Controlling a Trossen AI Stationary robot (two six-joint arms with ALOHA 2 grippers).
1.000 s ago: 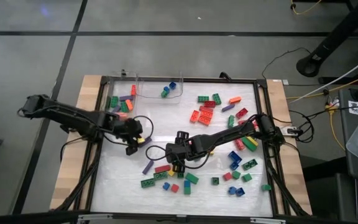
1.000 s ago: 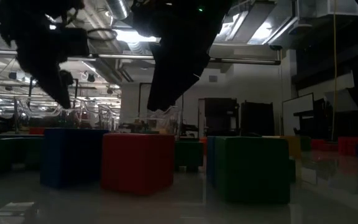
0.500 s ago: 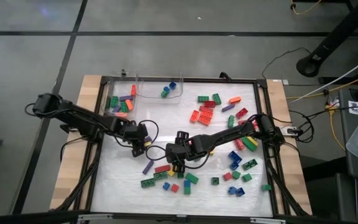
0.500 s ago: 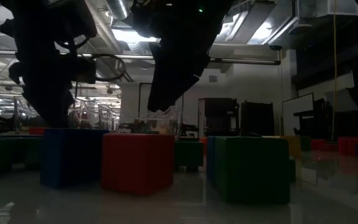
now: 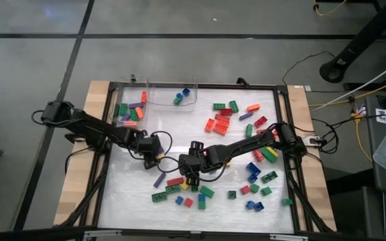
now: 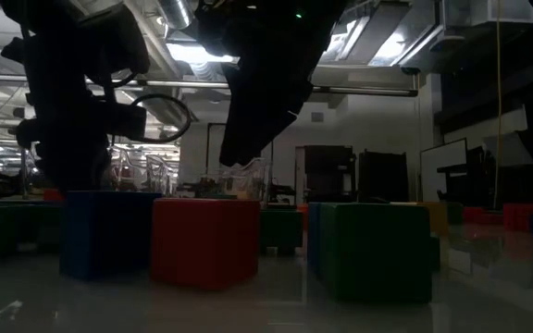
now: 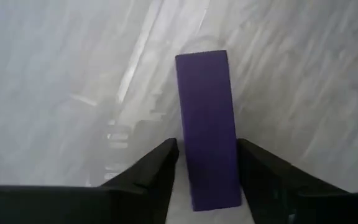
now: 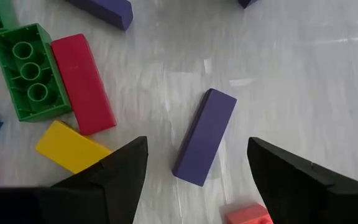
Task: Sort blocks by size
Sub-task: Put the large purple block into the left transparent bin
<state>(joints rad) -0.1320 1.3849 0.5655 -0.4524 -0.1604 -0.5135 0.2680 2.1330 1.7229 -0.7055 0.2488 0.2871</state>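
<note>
High view gives you two clear bins (image 5: 171, 98) at the far edge of the surface (image 5: 179, 144): one holds a few green and blue blocks (image 5: 181, 96), its neighbour more. Loose blocks crowd the room right of the bins; nearer them the surface lies bare. Left wrist view shows you the left tool (image 7: 205, 152) half open, straddling a long purple block (image 7: 207, 127), fingers apart from it. Right wrist view shows the right tool (image 8: 197, 163) spread wide over another purple block (image 8: 204, 136), gripping nothing.
</note>
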